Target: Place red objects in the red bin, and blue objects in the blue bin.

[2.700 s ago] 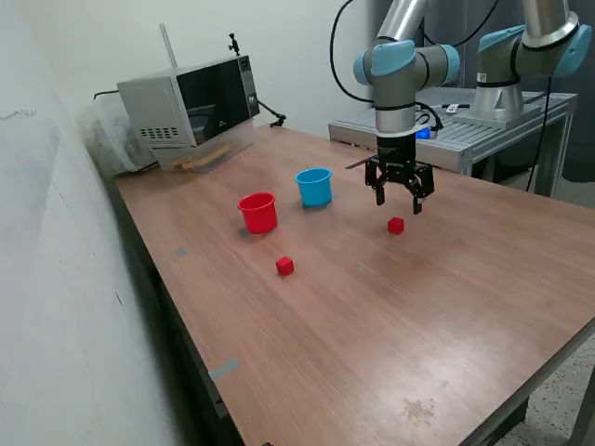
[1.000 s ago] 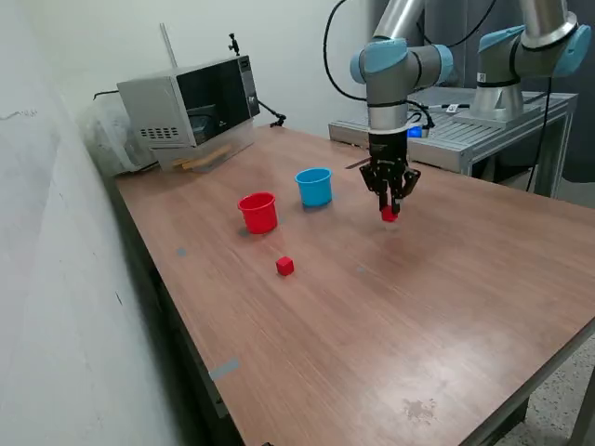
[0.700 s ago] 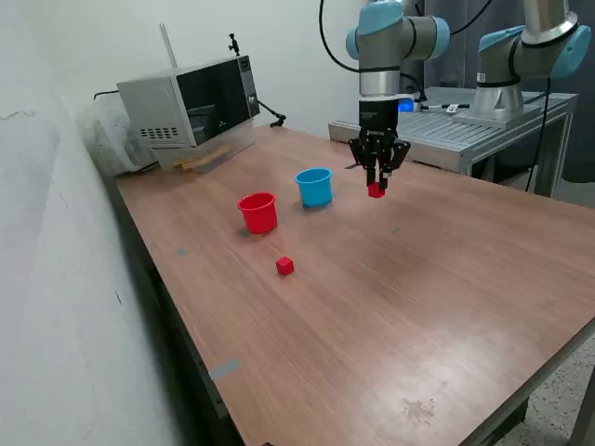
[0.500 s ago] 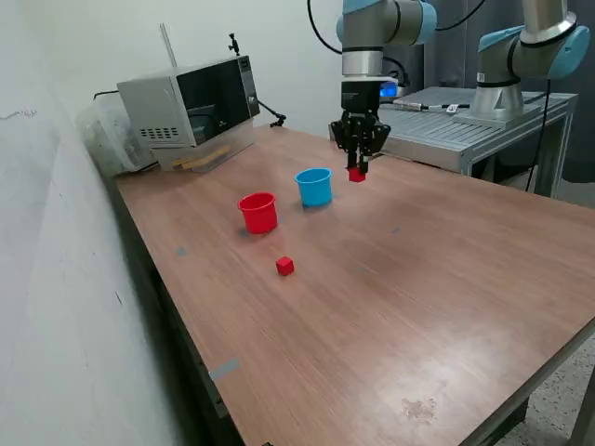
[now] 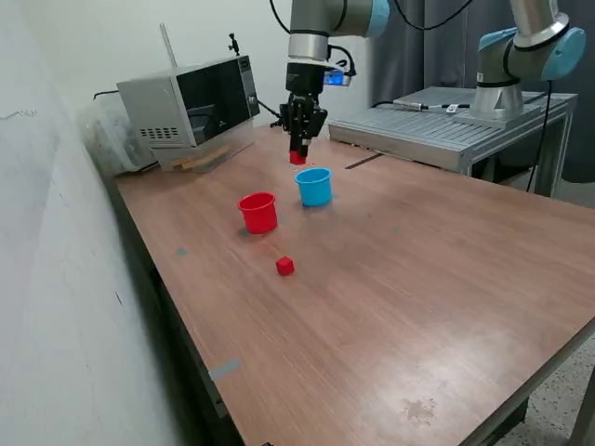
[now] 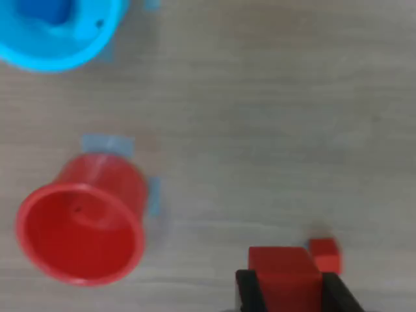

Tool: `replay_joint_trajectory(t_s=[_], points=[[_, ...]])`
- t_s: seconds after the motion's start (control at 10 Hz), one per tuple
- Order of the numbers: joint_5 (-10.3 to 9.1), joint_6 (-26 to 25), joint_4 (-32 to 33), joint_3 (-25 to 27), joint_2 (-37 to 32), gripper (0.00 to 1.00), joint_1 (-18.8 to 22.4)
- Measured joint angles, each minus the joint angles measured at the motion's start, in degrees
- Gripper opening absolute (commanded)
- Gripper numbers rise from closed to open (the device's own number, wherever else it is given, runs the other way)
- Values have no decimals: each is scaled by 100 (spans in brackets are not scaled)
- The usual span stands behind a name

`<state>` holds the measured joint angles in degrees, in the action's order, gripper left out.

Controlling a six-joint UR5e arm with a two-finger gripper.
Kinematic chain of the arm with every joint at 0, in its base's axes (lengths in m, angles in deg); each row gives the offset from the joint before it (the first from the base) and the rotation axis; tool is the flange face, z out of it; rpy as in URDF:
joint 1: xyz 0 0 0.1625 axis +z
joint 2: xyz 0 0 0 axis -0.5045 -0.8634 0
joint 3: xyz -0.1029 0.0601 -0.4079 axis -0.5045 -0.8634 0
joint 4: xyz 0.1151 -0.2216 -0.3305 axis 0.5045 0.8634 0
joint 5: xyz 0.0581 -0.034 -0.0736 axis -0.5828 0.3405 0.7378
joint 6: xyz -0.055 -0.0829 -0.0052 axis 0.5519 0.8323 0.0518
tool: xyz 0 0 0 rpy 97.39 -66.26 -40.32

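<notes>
My gripper [image 5: 298, 154] hangs high over the table, shut on a small red cube [image 5: 297, 158], above and just in front of the light blue cup [image 5: 314, 186]. In the wrist view the held red cube [image 6: 284, 269] sits between the dark fingers [image 6: 248, 292]. The red cup [image 5: 258, 212] stands upright to the exterior view's left of the blue cup, and looks empty in the wrist view [image 6: 79, 234]. A dark blue shape [image 6: 44, 9] lies inside the blue cup [image 6: 55, 32]. A second red cube [image 5: 284, 267] rests on the table in front of the red cup, also in the wrist view [image 6: 324, 253].
A microwave [image 5: 191, 107] stands at the table's back on the exterior view's left. A second robot arm [image 5: 521, 46] is mounted on a metal bench [image 5: 456, 116] at the back right. The wooden table [image 5: 390, 307] extends forward.
The gripper closed on the red cube that lay on the table, lifted it, and carried it up and toward the exterior view's left, past the blue cup.
</notes>
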<state>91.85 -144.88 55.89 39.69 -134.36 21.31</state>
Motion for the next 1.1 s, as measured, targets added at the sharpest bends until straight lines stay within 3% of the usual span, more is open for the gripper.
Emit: replay_joint_trajectory(t_s=[0.5,1.1], points=[[47,-4,108,-642,583,0,-281],[250,-26,333,-848,1023,0,-454]])
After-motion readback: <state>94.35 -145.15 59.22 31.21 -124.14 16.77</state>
